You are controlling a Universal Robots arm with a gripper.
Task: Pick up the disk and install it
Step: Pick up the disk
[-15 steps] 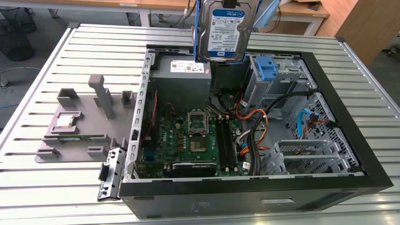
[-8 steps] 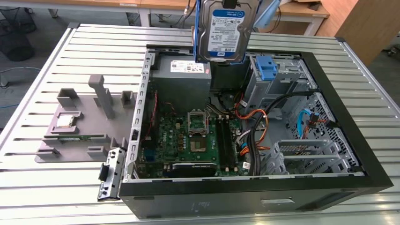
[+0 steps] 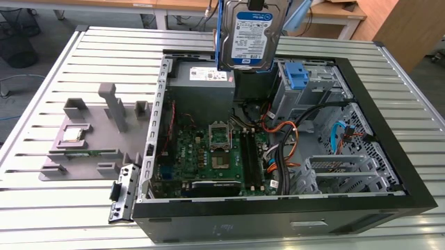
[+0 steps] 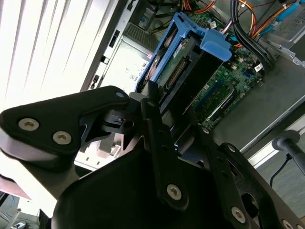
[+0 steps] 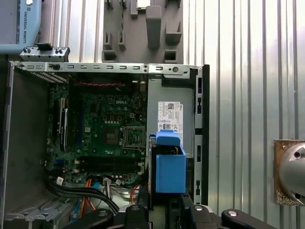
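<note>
my pincer (image 4: 170,107) is clamped on the disk (image 3: 248,36), holding it upright above the open computer case's (image 3: 243,221) far end; the grey power-supply box (image 3: 201,78) sits below, toward the exterior view's left.

A table (image 3: 389,73) of ribbed, silver-grey metal slats spreads across the scene. In the second wrist view its slats (image 4: 43,43) glare white under strong light. Beyond its far edge in the exterior view stands a light wooden desk (image 3: 104,4) on white legs, with a second wooden desk (image 3: 341,13) toward the exterior view's right. A tall wooden panel (image 3: 410,26) rises at the far right. At the far left, a black wire wastebasket (image 3: 17,39) sits on the grey floor (image 3: 17,104).
</note>
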